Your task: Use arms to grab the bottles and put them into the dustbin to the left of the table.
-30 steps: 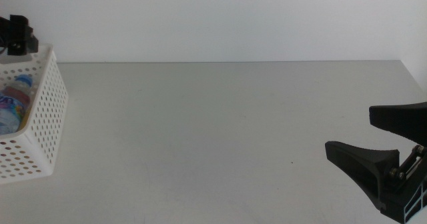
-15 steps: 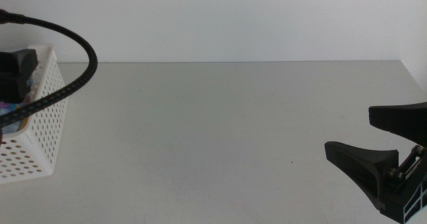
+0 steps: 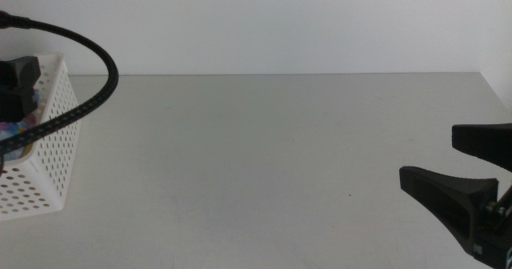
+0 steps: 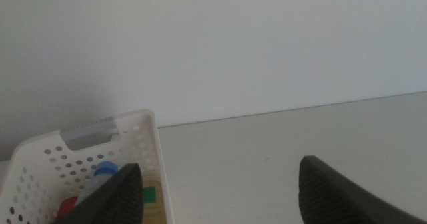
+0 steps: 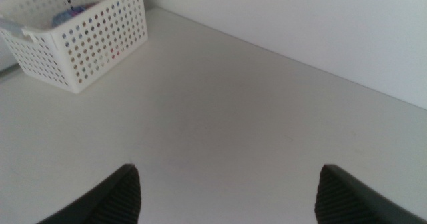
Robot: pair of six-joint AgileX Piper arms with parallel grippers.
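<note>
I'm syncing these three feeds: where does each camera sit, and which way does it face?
Middle view: looks forward and down over the table; right gripper at right edge, left arm's cable at left.
Left wrist view: above the dustbin; left gripper open.
Right wrist view: looks across the table; right gripper open.
All three show the dustbin.

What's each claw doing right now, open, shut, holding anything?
Left claw: open, empty, over the dustbin.
Right claw: open, empty, moving at the table's right side.

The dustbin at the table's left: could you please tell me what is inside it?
Inside the dustbin: a blue-capped bottle, something red and a green-labelled bottle. The left gripper, jaws open, and the basket walls hide the rest.
</note>
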